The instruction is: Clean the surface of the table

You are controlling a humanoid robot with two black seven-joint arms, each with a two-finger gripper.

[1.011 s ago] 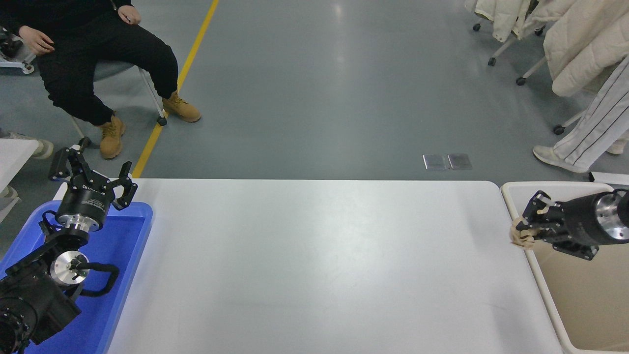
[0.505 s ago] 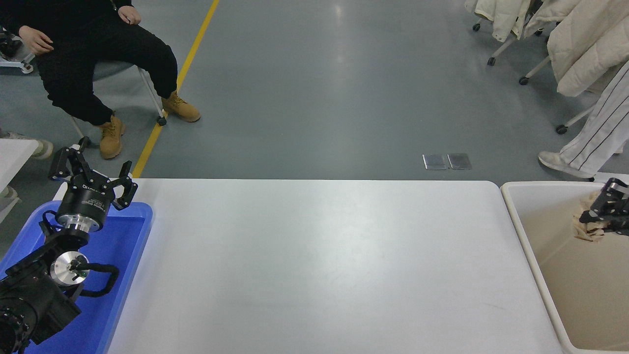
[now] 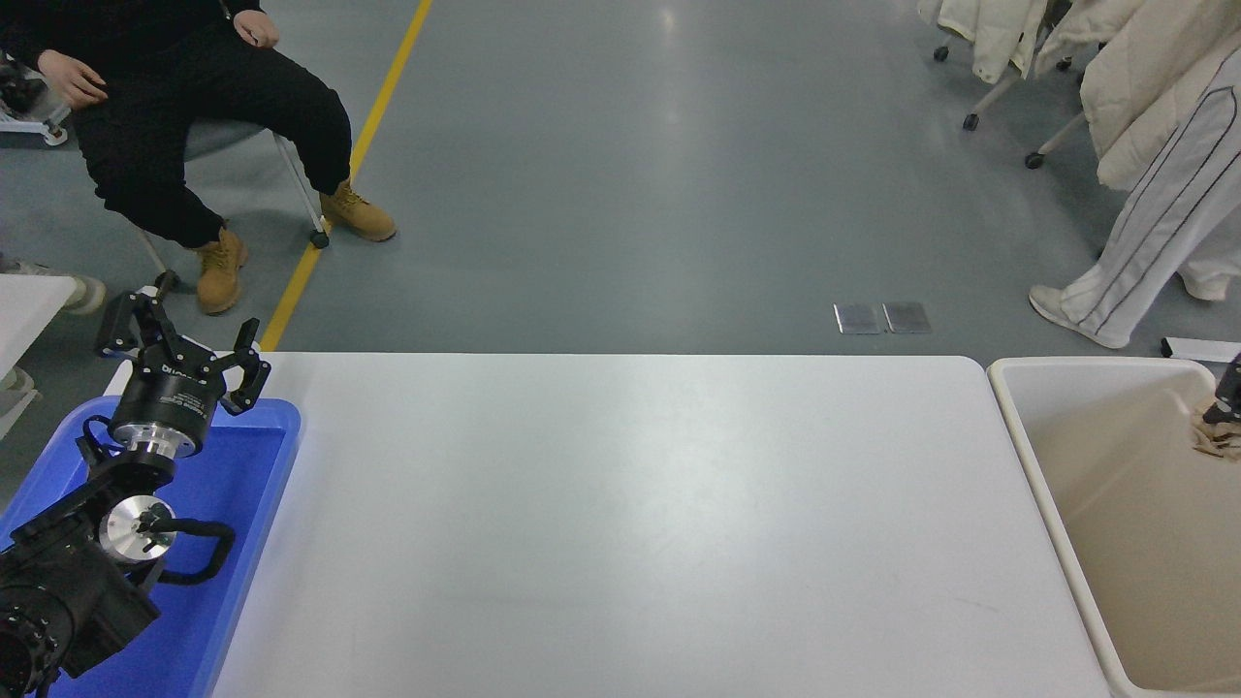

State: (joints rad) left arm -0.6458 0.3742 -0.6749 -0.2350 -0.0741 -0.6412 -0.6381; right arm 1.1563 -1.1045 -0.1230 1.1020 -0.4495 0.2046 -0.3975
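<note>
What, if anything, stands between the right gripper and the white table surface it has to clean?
The beige bin's near wall stands between them. The right gripper sits at the picture's right edge over the bin, with crumpled tan material at it, while the table surface lies to its left. The left gripper is parked over the blue tray.

Matte black left arm with silver metal joint rings, a looping black cable, and a black two-fingered left gripper.
</note>
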